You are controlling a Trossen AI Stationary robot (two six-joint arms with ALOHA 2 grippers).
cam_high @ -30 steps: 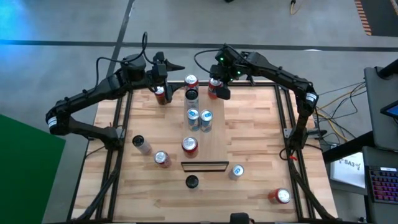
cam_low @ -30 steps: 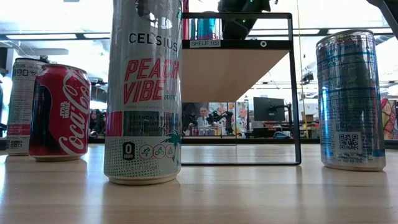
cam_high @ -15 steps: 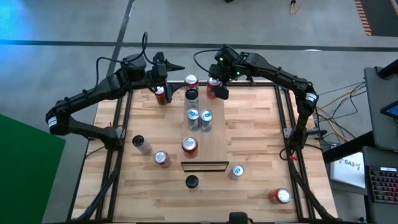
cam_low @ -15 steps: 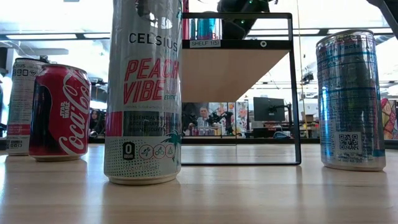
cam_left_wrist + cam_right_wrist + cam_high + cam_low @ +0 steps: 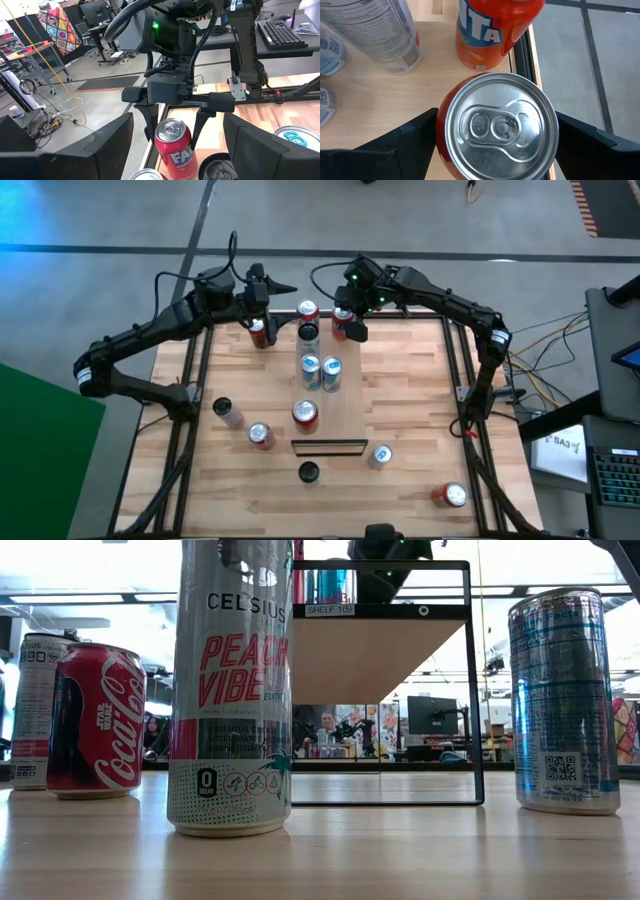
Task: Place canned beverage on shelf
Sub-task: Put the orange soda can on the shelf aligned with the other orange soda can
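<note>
The shelf (image 5: 345,405) is a raised light-wood board running from near to far across the middle of the table, its underside (image 5: 370,650) showing in the low view. Several cans stand on it, among them an orange Fanta can (image 5: 490,30) at its far end. My right gripper (image 5: 345,323) is shut on a red can (image 5: 495,127) just right of the Fanta can, over the shelf's far right corner. My left gripper (image 5: 262,323) is beyond the shelf's left side at the far edge, level, part open and empty. My left gripper has nothing between its two fingers, coming level from the table's left. My right gripper pinches the red can's upper wall (image 5: 441,150) between its two fingers (image 5: 400,145), one on each side, slanting down from the far right. The can is upright, top up. Whether its base rests on the shelf I cannot tell.
Loose cans stand on the tabletop: a dark-topped one (image 5: 228,412), a red one (image 5: 260,435), a black one (image 5: 308,471), a blue one (image 5: 380,455) and a red one (image 5: 452,496). Dark frame posts (image 5: 455,380) line both table sides.
</note>
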